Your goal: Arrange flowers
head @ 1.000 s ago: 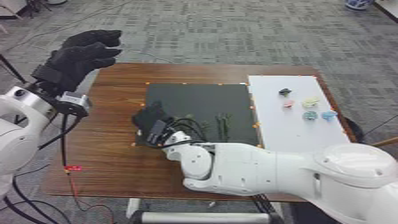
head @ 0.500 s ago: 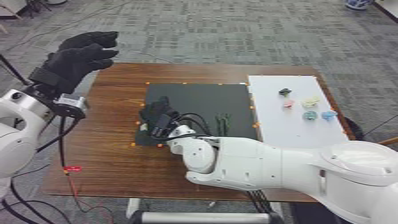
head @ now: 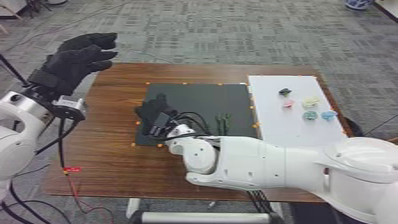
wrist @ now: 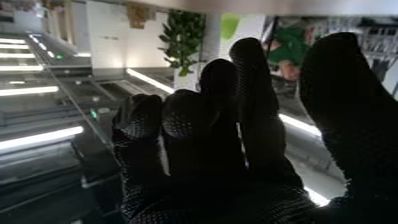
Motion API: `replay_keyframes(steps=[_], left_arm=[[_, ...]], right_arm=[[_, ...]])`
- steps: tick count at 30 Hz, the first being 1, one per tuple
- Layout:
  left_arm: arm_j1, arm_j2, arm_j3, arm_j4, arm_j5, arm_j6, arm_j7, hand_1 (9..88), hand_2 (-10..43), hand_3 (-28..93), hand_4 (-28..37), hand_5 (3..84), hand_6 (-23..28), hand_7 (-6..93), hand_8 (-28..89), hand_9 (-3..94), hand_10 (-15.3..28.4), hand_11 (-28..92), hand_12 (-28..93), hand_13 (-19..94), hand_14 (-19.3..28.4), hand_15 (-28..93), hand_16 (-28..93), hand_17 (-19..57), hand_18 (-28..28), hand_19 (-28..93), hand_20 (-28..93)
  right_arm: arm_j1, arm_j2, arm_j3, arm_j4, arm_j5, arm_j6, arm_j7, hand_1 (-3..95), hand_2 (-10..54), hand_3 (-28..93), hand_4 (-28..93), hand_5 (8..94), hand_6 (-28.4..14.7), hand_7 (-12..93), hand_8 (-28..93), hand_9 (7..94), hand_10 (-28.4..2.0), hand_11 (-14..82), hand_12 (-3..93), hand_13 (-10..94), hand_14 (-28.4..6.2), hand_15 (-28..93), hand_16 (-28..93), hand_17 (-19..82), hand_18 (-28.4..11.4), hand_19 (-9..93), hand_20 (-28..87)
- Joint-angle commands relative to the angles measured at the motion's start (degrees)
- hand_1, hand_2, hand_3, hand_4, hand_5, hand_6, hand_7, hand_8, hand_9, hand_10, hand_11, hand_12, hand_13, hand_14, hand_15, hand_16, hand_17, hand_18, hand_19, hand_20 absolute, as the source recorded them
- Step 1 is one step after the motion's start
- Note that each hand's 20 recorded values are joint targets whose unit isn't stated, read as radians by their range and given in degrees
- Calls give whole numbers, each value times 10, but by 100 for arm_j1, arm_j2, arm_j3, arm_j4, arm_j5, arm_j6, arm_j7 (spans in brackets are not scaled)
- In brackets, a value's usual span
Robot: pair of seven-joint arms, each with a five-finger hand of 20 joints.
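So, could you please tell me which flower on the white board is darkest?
The blackish flower, farthest from the robot; the other four are paler.

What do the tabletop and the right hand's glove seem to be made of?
The tabletop looks like varnished wood, or wood-look laminate, from its brown, streaky grain. The right hand's glove looks like matte black fabric, from its dotted texture.

A patterned grey carpet (head: 222,40) is spreading wide, and a blue-and-white rounded pot (head: 359,4) is standing on it, far off to the right. In the right wrist view, long white strip lights (wrist: 40,139) are glowing and a leafy green plant (wrist: 182,40) is showing.
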Motion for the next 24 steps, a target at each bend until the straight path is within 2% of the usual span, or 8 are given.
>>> replay_keyframes(steps=[1,3,5,8,11,14,17,24], left_arm=[[66,-89,-68,-53,-23,33,7,270,-53,694,-261,261,34,232,-109,195,116,235,141,119,145,349,-38,-83,198,345,100],[181,-149,-175,-93,-21,36,13,270,-53,694,-261,261,34,232,-108,194,115,236,141,118,144,350,-38,-82,198,345,100],[413,-207,-364,-181,7,105,77,270,-52,693,-259,259,33,231,-108,193,114,235,140,119,143,348,-38,-84,200,354,104],[741,-360,-617,-283,-3,152,70,269,-49,687,-258,258,31,228,-106,194,110,229,139,125,140,361,-39,-82,203,369,102],[982,-496,-755,-345,1,101,24,266,-49,683,-259,258,30,224,-104,198,108,228,139,130,140,383,-50,-79,204,382,94],[1304,-637,-919,-480,3,155,49,263,-52,685,-260,260,29,228,-104,201,109,238,139,131,144,401,-59,-79,205,388,88],[1515,-765,-1015,-551,-6,199,43,263,-55,688,-265,263,28,235,-109,203,110,247,133,131,145,413,-74,-78,206,393,79],[1881,-974,-1170,-666,-12,253,88,258,-59,690,-268,263,29,239,-113,203,111,254,126,132,144,420,-84,-79,207,398,72]], right_arm=[[82,79,223,-188,-138,154,-25,328,-95,839,-283,497,-3,382,-156,509,-121,617,496,569,-92,808,466,298,-193,840,587],[-29,291,478,-423,-256,-25,-25,324,-95,841,-283,489,-3,382,-157,505,-123,617,495,563,-94,808,465,296,-192,838,586],[-26,602,616,-727,-208,308,17,321,-95,844,-283,473,-7,380,-157,490,-126,618,493,556,-96,810,462,292,-193,835,585],[-296,1323,1279,-1373,-237,259,20,298,-95,868,-282,466,-13,375,-154,472,-134,611,486,545,-105,809,457,292,-195,836,582],[-692,2199,2010,-1975,104,285,80,268,-95,893,-283,445,-28,352,-140,438,-144,566,442,522,-116,794,425,283,-203,836,575],[-1105,3045,2543,-2217,2,362,164,254,-95,890,-283,389,-48,318,-125,403,-141,363,301,487,-124,768,357,269,-205,824,557],[-1620,3636,3129,-2112,-43,151,124,244,-95,879,-283,325,-69,247,-103,354,-150,206,236,442,-130,756,305,244,-205,784,528],[-2417,4398,4286,-1665,303,-895,225,215,-95,866,-283,148,-123,61,-17,138,-186,23,234,265,-162,753,217,190,-195,722,479]])
